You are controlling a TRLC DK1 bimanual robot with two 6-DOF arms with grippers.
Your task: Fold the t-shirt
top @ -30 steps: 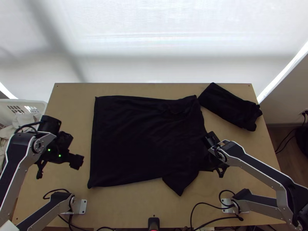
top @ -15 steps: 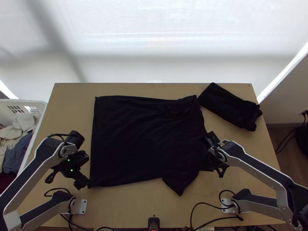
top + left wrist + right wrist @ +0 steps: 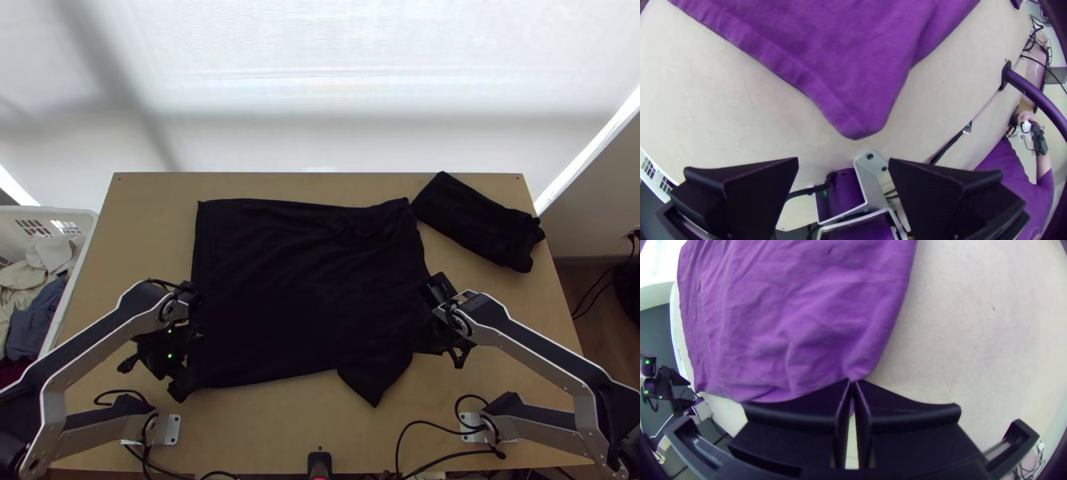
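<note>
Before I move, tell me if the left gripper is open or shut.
Open: the left gripper has its fingers wide apart, and the shirt's corner lies beyond their tips.

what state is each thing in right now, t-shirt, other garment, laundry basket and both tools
t-shirt: spread out, lightly wrinkled, a corner jutting toward the near edge
other garment: folded into a long bundle
laundry basket: holding clothes
left tool: open
right tool: closed on the t-shirt's edge

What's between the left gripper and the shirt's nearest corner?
Bare table between the left gripper and the shirt's corner, seen in the left wrist view.
</note>
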